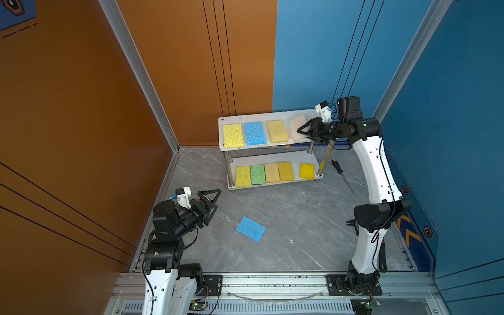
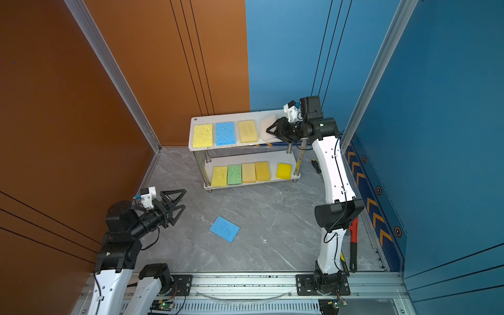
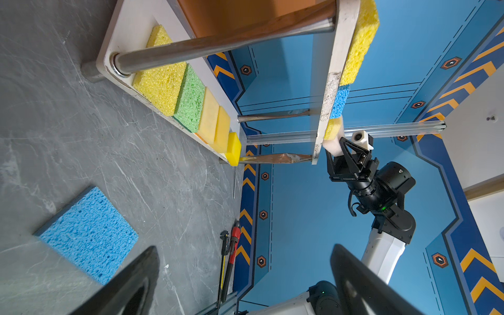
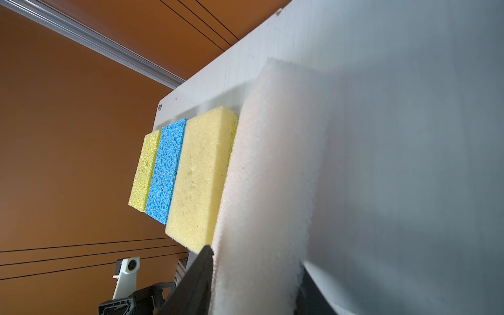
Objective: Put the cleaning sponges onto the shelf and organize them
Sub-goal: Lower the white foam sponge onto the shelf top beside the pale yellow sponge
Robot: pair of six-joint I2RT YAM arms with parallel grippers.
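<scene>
The shelf (image 1: 245, 120) stands at the back. Its top board holds a yellow sponge (image 1: 233, 135), a blue one (image 1: 255, 133), a pale yellow one (image 1: 277, 131) and a whitish-pink sponge (image 1: 296, 125). My right gripper (image 1: 300, 130) is at the top board's right end. In the right wrist view its jaws (image 4: 255, 255) touch both sides of the whitish-pink sponge (image 4: 272, 177), which lies on the board. Several yellow and tan sponges and a green sponge (image 1: 258, 174) line the lower board. A second blue sponge (image 1: 251, 229) lies flat on the floor. My left gripper (image 1: 218, 199) hovers open and empty to its left.
A black-handled screwdriver (image 1: 342, 174) lies on the floor right of the shelf. A red pipe wrench (image 2: 353, 240) lies along the right wall behind my right arm. Orange and blue walls close in the grey marbled floor (image 1: 286, 218).
</scene>
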